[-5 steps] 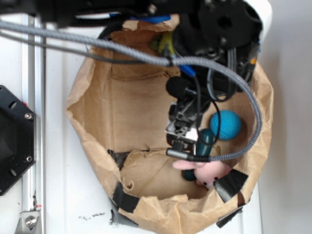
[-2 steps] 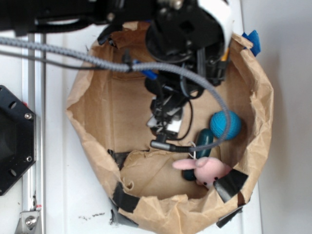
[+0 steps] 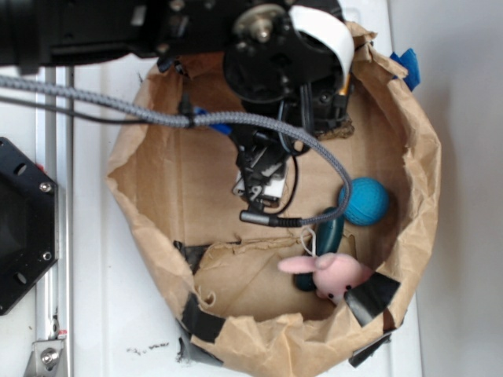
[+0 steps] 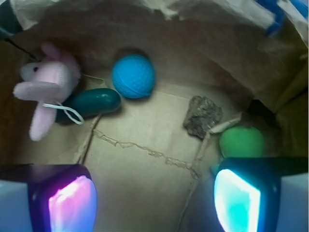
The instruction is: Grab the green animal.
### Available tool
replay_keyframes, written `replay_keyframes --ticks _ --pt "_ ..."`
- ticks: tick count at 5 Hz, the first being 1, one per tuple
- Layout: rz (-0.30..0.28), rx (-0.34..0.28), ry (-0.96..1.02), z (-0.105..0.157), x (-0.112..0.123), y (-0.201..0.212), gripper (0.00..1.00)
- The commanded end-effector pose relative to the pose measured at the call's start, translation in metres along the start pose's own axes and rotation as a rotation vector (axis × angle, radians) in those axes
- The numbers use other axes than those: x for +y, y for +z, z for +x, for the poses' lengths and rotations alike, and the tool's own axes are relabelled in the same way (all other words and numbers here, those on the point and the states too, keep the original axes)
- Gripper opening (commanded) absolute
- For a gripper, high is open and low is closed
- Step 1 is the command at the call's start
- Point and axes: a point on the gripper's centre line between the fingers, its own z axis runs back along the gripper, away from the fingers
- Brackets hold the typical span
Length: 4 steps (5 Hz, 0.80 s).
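Only the wrist view shows the green animal (image 4: 241, 141). It appears as a rounded light green shape on the bag floor, just beyond my right finger (image 4: 236, 200), which covers its lower edge. In the exterior view my arm hides it. My gripper (image 4: 154, 193) is open, with only bare brown paper in the wide gap between the glowing pads. From outside, the gripper (image 3: 259, 184) hangs inside the paper bag, left of centre.
The crumpled brown paper bag (image 3: 134, 149) walls in everything. A blue ball (image 4: 133, 76), a dark green oblong (image 4: 91, 102) and a pink plush bunny (image 4: 48, 82) lie ahead to the left. A grey rock (image 4: 203, 116) sits just beyond the green animal, to its left.
The arm has moved left and toward the top of the exterior view, away from the dark green oblong and the bunny. The objects in the bag have stayed put.
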Motion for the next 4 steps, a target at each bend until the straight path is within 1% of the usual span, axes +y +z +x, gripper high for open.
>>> replay_keyframes --ticks 1,2,3,4 --pt "0.085 -0.049 0.048 0.014 0.02 0.01 1.0" --pt "0.128 -0.038 0.071 0.017 0.031 -0.002 1.0" --pt "0.166 -0.022 0.059 0.016 0.035 -0.013 1.0" --pt "0.177 0.013 0.063 0.009 0.036 -0.021 1.0"
